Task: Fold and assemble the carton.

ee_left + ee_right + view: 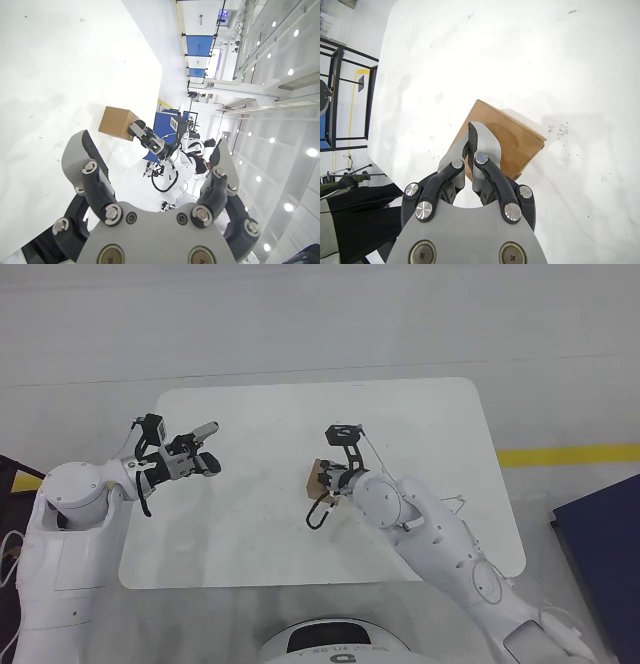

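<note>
A small brown carton [318,476] stands closed as a box near the middle of the white table [400,424]. My right gripper [326,484] is shut, and its tips rest against one face of the carton [517,142]. In the right wrist view the right gripper [471,127] has its two fingers pressed together with nothing between them. My left gripper [208,446] hovers over the left part of the table, well apart from the carton [113,121]. The left gripper [152,140] is wide open and empty, and points toward the carton and the right gripper [133,127].
The table [520,50] is bare white around the carton, with rounded corners. A yellow floor line [570,454] and a dark blue object [600,554] lie beyond the right edge. A black metal frame [345,100] stands past the table's left edge.
</note>
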